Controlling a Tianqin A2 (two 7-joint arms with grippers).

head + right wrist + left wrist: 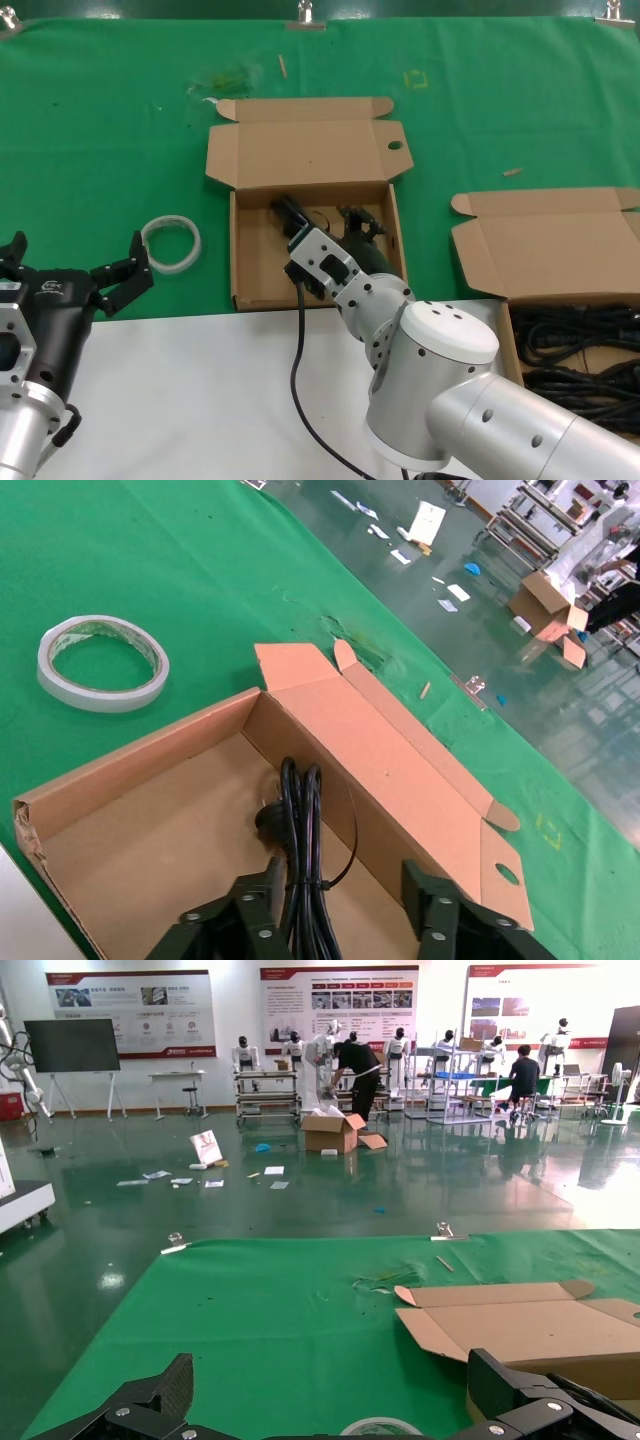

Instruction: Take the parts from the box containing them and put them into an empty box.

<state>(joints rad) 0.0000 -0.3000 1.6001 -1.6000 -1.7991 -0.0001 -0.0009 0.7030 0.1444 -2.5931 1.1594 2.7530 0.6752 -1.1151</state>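
A bundle of black cable (303, 820) with a plug lies on the floor of the empty box (140, 750), whose lid tab has a round hole (507, 874). My right gripper (340, 880) is inside that box, open; the bundle lies between its fingers, close against one of them. In the head view this box (236, 250) sits in the middle of the green mat, with my right gripper (325, 222) over the cable (290, 210). More parts (580, 345) fill the box containing them (560, 250) at the right. My left gripper (72, 262) is parked open at the left.
A white tape ring (171, 243) lies on the mat left of the middle box, just ahead of my left gripper (330, 1375). Both box lids stand open toward the far side. A white table surface (200, 390) begins at the mat's near edge.
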